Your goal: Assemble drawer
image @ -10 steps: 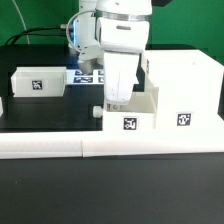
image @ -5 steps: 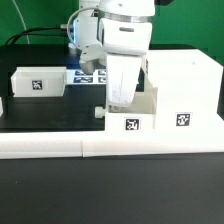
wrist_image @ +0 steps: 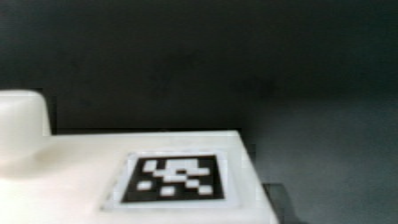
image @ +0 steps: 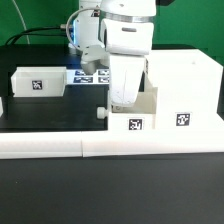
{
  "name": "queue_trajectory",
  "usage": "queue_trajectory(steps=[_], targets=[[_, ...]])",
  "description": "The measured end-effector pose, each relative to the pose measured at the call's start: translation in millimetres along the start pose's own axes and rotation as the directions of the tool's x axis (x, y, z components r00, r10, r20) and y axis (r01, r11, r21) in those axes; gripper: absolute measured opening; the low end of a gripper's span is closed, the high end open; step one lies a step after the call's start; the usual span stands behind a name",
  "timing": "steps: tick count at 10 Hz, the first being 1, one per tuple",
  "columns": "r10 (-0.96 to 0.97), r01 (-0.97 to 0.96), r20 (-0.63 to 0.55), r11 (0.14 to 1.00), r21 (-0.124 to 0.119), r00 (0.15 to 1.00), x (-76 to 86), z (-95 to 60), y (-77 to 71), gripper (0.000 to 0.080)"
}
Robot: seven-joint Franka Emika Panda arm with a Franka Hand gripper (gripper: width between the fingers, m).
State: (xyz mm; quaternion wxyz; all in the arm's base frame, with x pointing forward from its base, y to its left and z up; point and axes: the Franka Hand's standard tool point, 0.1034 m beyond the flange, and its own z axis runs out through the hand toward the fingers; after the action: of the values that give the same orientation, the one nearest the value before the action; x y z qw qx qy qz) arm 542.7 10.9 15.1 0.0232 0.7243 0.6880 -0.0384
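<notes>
I'm seeing the gripper's (image: 122, 97) fingertips above the drawer tray's (image: 140, 112) front wall, but I cannot tell their spread, and the wrist view is blurring its tag (wrist_image: 178, 178). Since the earlier frame, the tray is edging toward the exterior view's right, against the drawer shell (image: 186, 85).

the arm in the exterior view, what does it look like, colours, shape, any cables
The glossy white, boxy robot arm has a silver band across its wrist section. Its white gripper narrows downward into pale fingers. Thin black cables run behind it on the exterior view's left. No markings are readable.
</notes>
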Motion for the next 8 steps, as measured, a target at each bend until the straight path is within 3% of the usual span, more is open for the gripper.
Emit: queue_trajectory(steps=[4, 8], targets=[[-0.119, 0.119, 0.008, 0.993, -0.014, 0.993, 3.9, -3.2, 5.8, 0.0042], [-0.112, 0.112, 0.012, 0.994, -0.016, 0.994, 1.9, -3.1, 6.1, 0.0042]])
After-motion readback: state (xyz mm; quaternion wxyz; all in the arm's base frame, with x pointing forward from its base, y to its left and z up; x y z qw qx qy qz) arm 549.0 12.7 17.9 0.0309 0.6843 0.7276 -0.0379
